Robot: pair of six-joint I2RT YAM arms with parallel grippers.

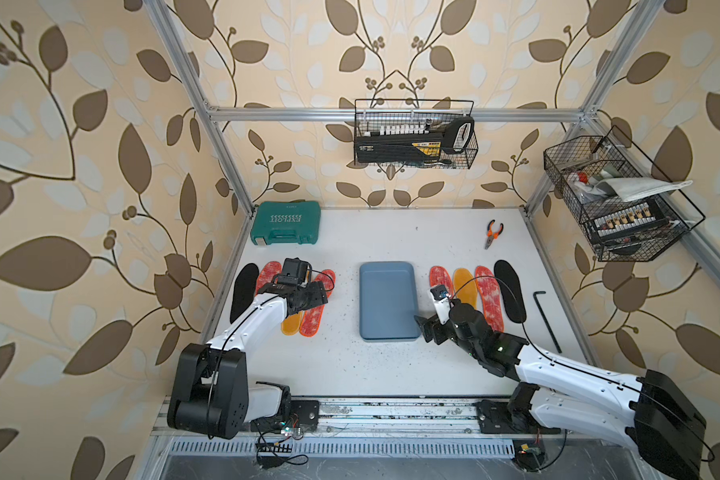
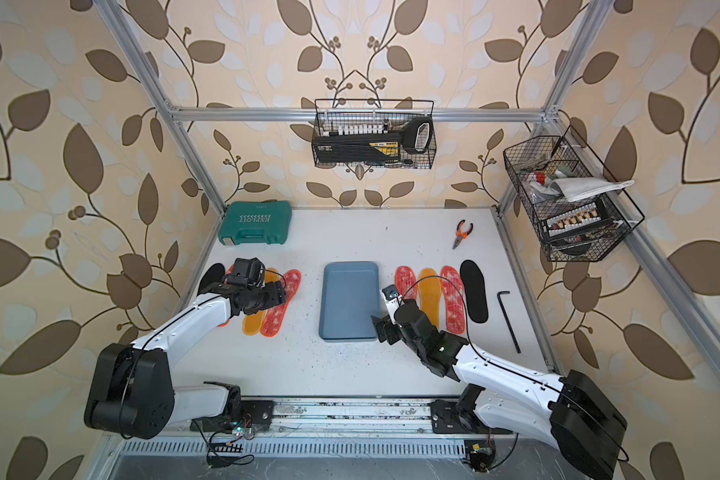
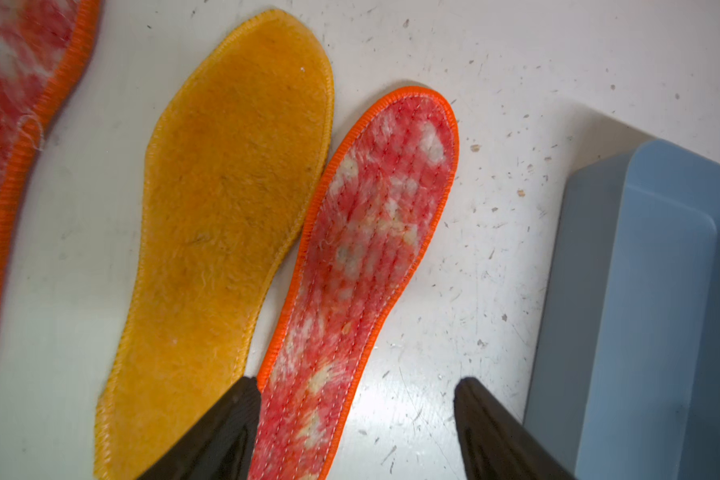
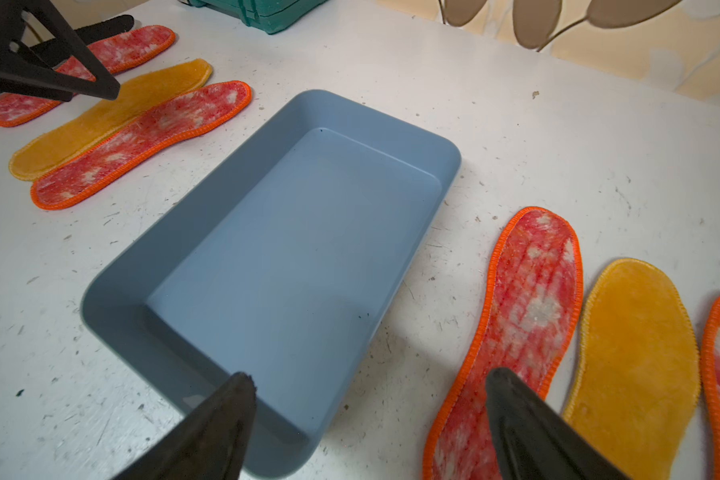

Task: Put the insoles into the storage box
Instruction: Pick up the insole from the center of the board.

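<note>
Storage box (image 1: 387,303), a shallow blue-grey plastic tray, sat empty mid-frame in both top views. One row of four flat foot-shaped insoles (image 1: 312,324) lay on the white surface (image 1: 350,365) at its left, and another row (image 1: 463,286) at its right.

The left tool (image 3: 356,382) stood wide and held nothing. Its jaws were above the middle of a red-white mottled insole with orange edging (image 3: 371,249), which touched a mustard-yellow fleecy insole (image 3: 225,232).

The right tool (image 4: 371,374), equally wide and bare, hung by the box's lower right corner.

The insoles looked light, thin and floppy. Pinching one across its narrow width near an end seemed best, since a drooping toe could snag the rim.
</note>
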